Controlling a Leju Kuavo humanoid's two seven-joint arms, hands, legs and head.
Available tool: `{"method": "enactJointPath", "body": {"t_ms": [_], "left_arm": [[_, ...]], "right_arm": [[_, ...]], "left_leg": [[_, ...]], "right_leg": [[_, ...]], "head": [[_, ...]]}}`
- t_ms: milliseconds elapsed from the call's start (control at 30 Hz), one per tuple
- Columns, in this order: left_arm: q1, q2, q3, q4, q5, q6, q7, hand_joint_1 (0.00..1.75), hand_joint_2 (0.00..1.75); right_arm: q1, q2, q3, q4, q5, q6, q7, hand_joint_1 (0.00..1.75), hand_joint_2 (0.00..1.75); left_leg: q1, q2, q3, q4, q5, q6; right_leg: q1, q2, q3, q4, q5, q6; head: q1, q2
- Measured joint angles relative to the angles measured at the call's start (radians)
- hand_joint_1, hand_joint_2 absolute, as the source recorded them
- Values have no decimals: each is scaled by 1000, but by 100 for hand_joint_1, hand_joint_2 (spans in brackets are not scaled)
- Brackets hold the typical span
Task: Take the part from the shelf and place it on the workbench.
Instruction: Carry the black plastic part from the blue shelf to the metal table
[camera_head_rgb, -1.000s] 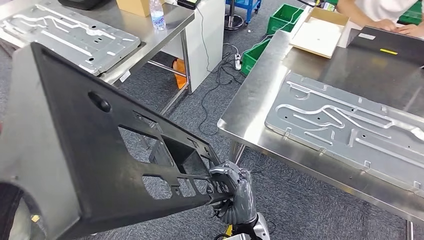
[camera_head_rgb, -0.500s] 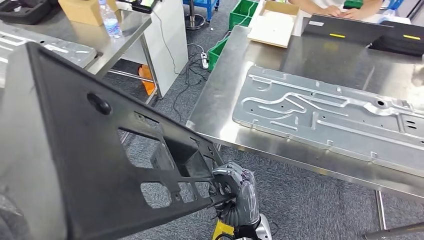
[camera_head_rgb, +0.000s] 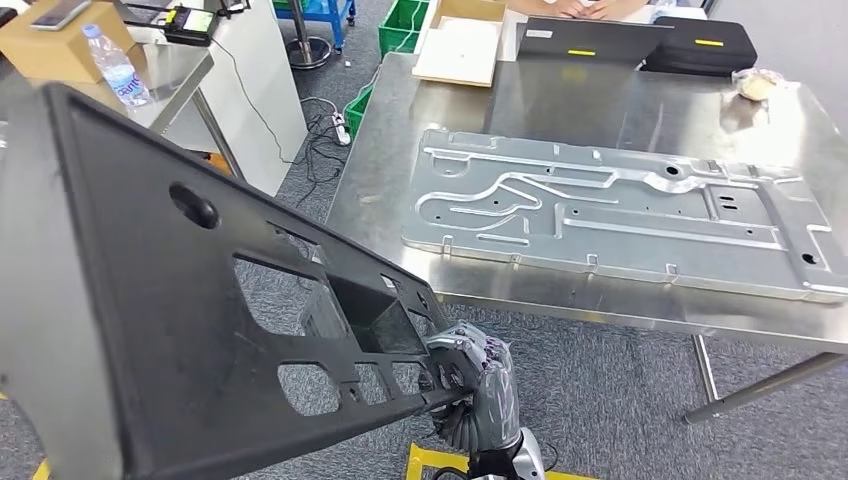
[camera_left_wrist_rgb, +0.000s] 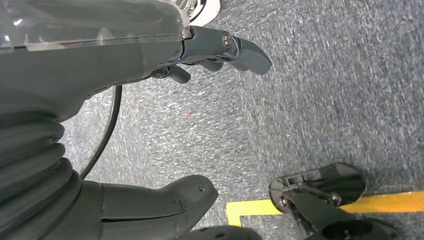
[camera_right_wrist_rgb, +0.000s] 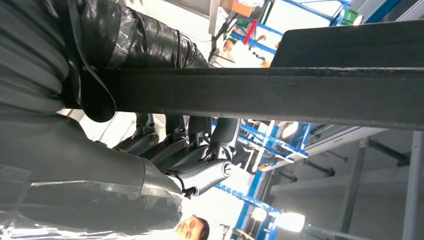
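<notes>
The black part (camera_head_rgb: 200, 300) was already off the shelf, its lower edge clamped in the right hand (camera_head_rgb: 475, 390) and carried short of the tabletop (camera_head_rgb: 400, 170), placing remained, while the left hand (camera_left_wrist_rgb: 150, 55) hung with fingers apart over the floor.

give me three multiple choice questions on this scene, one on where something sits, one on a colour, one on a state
1. Where does the stamped metal panel lie?
A. On the floor
B. Flat on the steel workbench
C. Leaning on a shelf

2. What colour is the perforated part being carried?
A. Black
B. Yellow
C. White

3. What is the right hand doing?
A. Hanging open
B. Pressing on the workbench
C. Gripping the part's lower edge

Answers:
1. B, the panel lies flat on the tabletop.
2. A, its whole face with the cut-outs is black.
3. C, the fingers wrap around the part's edge, while the left hand holds nothing above the carpet.
</notes>
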Motion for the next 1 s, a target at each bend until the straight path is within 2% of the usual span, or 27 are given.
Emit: {"method": "enactJointPath", "body": {"t_ms": [33,67,133,167,200,233,267,333,367,400,467,500,567,633,667,700,733,767,800,867,900,933,967,1000], "left_arm": [[-1,-2,0,0,0,0,0,0,175],[-2,-4,-1,0,0,0,0,0,175],[-2,-5,-1,0,-1,0,0,0,175],[-1,-5,-1,0,-2,0,0,0,175],[0,-5,-1,0,-4,0,0,0,175],[1,-5,-1,0,-5,0,0,0,175],[1,-5,-1,0,-5,0,0,0,175],[1,-6,-1,0,-6,1,-1,0,175],[0,-6,-1,0,-6,1,-1,0,175],[-1,-6,-1,0,-6,1,-2,0,175],[-4,-6,-2,0,-6,1,-3,0,175],[-5,-6,-2,0,-6,1,-4,0,175],[-7,-5,-2,0,-7,1,-7,0,175],[-6,-5,-3,0,-7,1,-8,0,175],[-3,-5,-3,0,-7,1,-8,0,175],[-1,-5,-3,0,-7,1,-7,0,175],[1,-5,-3,0,-7,1,-6,0,175],[1,-5,-3,0,-7,1,-6,0,175],[1,-5,-3,0,-7,1,-6,0,175],[0,-2,-3,0,-7,2,-6,0,175],[0,-1,-3,0,-7,2,-6,0,175],[-1,0,-3,0,-7,2,-6,0,175],[-2,0,-3,0,-8,2,-6,0,175],[-4,-2,-3,0,-8,2,-6,0,175]], "right_arm": [[0,-1,0,-1,1,0,0,175,175],[0,-1,0,-3,2,0,0,175,175],[-1,-2,0,-4,4,0,0,175,175],[-1,-2,0,-4,5,0,0,175,175],[-1,-2,0,-4,5,0,1,175,175],[-1,-2,0,-4,5,0,1,175,175],[-1,-2,0,-4,5,0,1,175,175],[-2,-2,0,-4,5,0,1,175,175],[-2,-2,0,-4,5,0,2,175,175],[-2,-2,0,-5,6,0,2,175,175],[-1,-1,0,-5,6,0,2,175,175],[-1,-1,0,-6,6,-1,2,175,175],[-2,-1,0,-7,7,-2,2,175,175],[-2,0,0,-8,7,-3,3,175,175],[-2,0,0,-8,7,-3,3,175,175],[-2,0,0,-8,7,-3,3,175,175],[-2,0,0,-8,7,-4,3,175,175],[-2,0,0,-8,7,-3,3,175,175],[-2,0,0,-8,7,-3,3,175,175],[-3,1,0,-8,7,-3,3,175,175],[-3,1,0,-8,7,-3,3,175,175],[-3,1,0,-8,7,-3,3,175,175],[-2,1,0,-8,7,-3,3,175,175],[-2,1,0,-8,7,-4,3,175,175]], "left_leg": [[3,12,4,-9,4,2],[7,25,8,-17,8,4],[8,50,11,-23,7,9],[7,65,12,-22,5,9],[7,79,13,-21,2,8],[7,93,14,-19,-2,6],[9,106,17,-16,-6,3],[9,126,22,-5,-20,-9],[7,134,24,1,-27,-17],[5,141,26,6,-33,-24],[4,156,32,8,-39,-38],[7,154,35,9,-44,-44],[12,116,21,51,-79,-53],[14,69,-36,175,-145,-57],[14,60,-72,244,-171,-57],[14,57,-98,291,-181,-56],[14,56,-109,302,-169,-53],[13,52,-99,270,-138,-49],[12,38,-75,205,-94,-41],[11,-8,-23,75,-35,-21],[9,-26,-8,39,-25,-15],[7,-31,-3,27,-27,-11],[5,-22,1,20,-25,-10],[7,-10,5,12,-21,-8]], "right_leg": [[2,-15,-7,12,-9,5],[4,-41,-21,40,-28,10],[1,-102,-79,153,-89,19],[-3,-115,-112,216,-115,25],[-9,-122,-137,259,-125,30],[-14,-127,-142,266,-114,35],[-19,-135,-128,235,-87,40],[-23,-171,-60,104,-22,44],[-21,-185,-34,55,-5,40],[-18,-194,-21,27,0,33],[-13,-179,-22,24,-5,16],[-14,-170,-22,22,-5,9],[-19,-150,-19,16,-2,-6],[-20,-129,-18,14,-1,-16],[-18,-116,-18,15,-1,-18],[-15,-102,-19,16,-1,-19],[-13,-87,-18,18,-2,-19],[-11,-73,-17,19,-2,-19],[-9,-59,-16,20,-3,-19],[-7,-33,-16,22,-3,-15],[-9,-22,-19,22,-2,-10],[-12,-11,-22,20,0,-3],[-15,1,-24,17,3,5],[-17,3,-24,16,4,13]], "head": [[1,0],[2,0],[3,0],[3,0],[3,0],[3,0],[3,0],[3,0],[3,0],[3,0],[2,0],[2,0],[2,0],[2,0],[2,0],[2,0],[2,0],[2,0],[2,0],[2,0],[3,0],[2,0],[2,0],[2,0]]}}
